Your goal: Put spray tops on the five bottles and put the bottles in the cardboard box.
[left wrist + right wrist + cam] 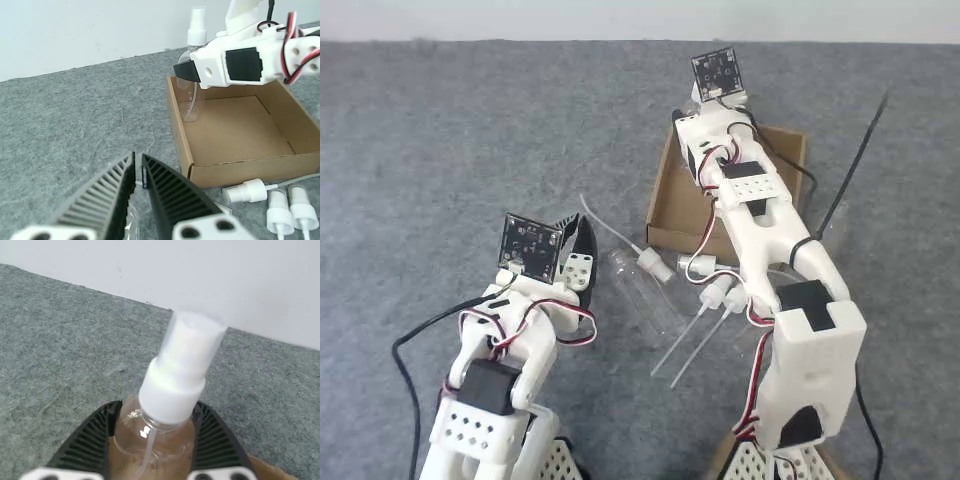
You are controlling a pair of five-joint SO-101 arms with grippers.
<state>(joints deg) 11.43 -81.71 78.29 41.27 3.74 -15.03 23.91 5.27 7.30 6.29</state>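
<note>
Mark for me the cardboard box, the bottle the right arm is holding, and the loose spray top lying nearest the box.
cardboard box (250,167): left wrist view, on its near wall.
bottle (165,445): right wrist view, on its clear shoulder.
loose spray top (248,192): left wrist view, on its white collar.
</note>
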